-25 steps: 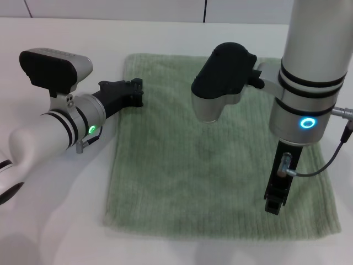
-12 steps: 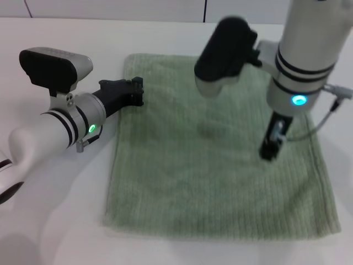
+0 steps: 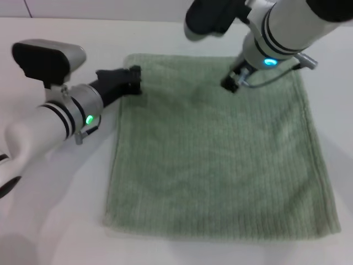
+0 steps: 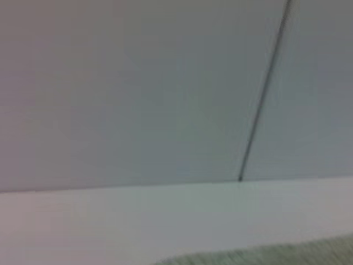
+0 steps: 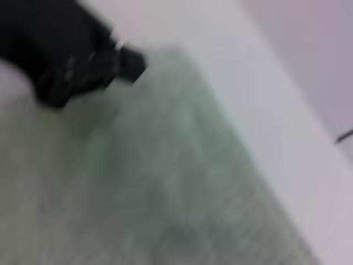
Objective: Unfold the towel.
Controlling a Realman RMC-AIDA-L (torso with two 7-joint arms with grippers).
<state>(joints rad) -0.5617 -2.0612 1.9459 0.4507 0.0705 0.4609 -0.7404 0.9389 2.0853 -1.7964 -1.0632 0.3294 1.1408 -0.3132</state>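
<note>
The pale green towel [image 3: 215,154] lies spread flat on the white table [image 3: 66,210], a single layer with its hemmed edges showing. My left gripper [image 3: 131,81] rests low beside the towel's far left edge, near that corner. My right gripper [image 3: 230,83] hangs above the towel's far part, right of the middle, with nothing seen in it. The right wrist view shows the towel [image 5: 165,182] and the left arm's black gripper [image 5: 71,61] at its edge. The left wrist view shows only a sliver of towel [image 4: 265,256].
The white table extends around the towel on all sides. A pale wall with a dark vertical seam [image 4: 259,105] stands behind the table's far edge. A grey cable [image 3: 276,74] loops at the right wrist.
My right arm has swung from the towel's near right part to above its far edge. My left arm has shifted slightly farther away. The towel has stayed flat.
</note>
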